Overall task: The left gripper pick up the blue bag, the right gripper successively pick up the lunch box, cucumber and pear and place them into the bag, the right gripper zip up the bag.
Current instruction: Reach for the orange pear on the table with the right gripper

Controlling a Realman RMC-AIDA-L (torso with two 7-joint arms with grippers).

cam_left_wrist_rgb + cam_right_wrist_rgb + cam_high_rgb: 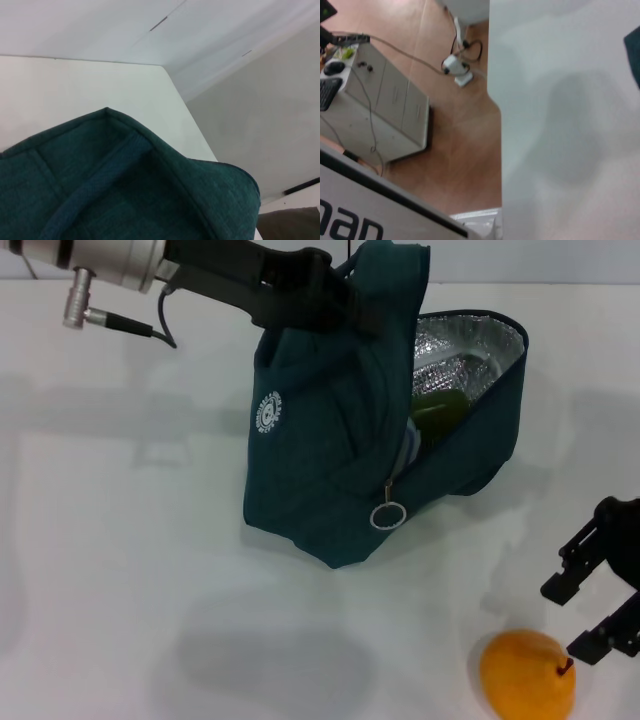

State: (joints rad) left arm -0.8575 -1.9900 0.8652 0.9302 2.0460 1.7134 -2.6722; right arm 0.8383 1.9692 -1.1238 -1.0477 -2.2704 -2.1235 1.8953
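The blue bag (330,450) stands tilted on the white table, its mouth open to the right and its silver lining (470,345) showing. My left gripper (318,292) is shut on the bag's top and holds it up. The bag's fabric fills the lower left of the left wrist view (125,190). The green cucumber (440,410) lies inside the bag. A pale blue edge (410,448) below it looks like the lunch box's lid. The ring zip pull (388,515) hangs at the front. The orange-yellow pear (525,675) lies at the front right. My right gripper (578,617) is open, just right of the pear's stem.
The table's edge runs through the right wrist view (495,100), with the floor, a cabinet (385,105) and cables beyond it. A corner of the bag (635,55) shows there. The table's far corner shows in the left wrist view (165,67).
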